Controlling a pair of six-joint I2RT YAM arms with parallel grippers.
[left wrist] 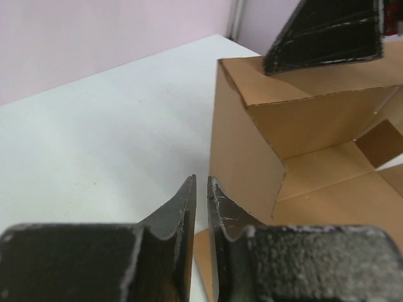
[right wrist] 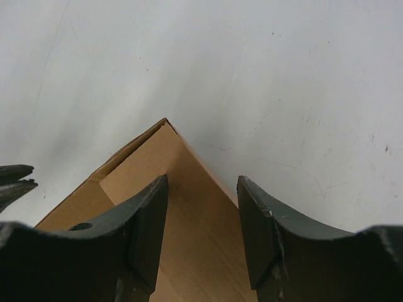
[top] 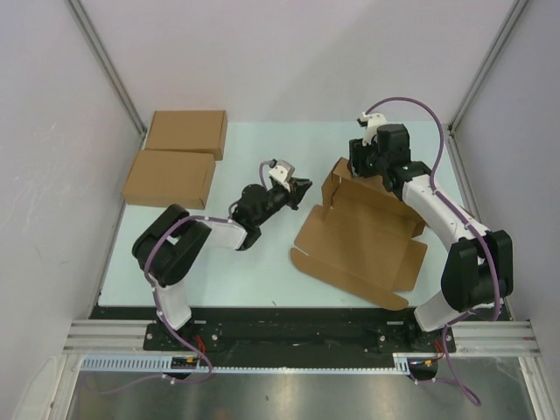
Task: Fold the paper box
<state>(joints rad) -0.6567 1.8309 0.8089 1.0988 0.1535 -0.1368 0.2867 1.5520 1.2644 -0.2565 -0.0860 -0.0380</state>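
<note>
Folding is barely starting: plain brown cardboard paper box (top: 367, 241) is lying mostly flat on the surface (top: 262, 149), far side raised; right gripper (right wrist: 202, 189) is hovering open above it, left gripper (left wrist: 201, 185) nearly closed, empty

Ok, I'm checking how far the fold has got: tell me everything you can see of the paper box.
The paper box is plain brown cardboard, a die-cut sheet with tabs and slits, lying mostly flat on the pale table right of centre. Its far end is folded up into a standing wall. The right gripper, jaws open, sits over that wall; the left gripper, shut, points at its left end from close by.
</note>
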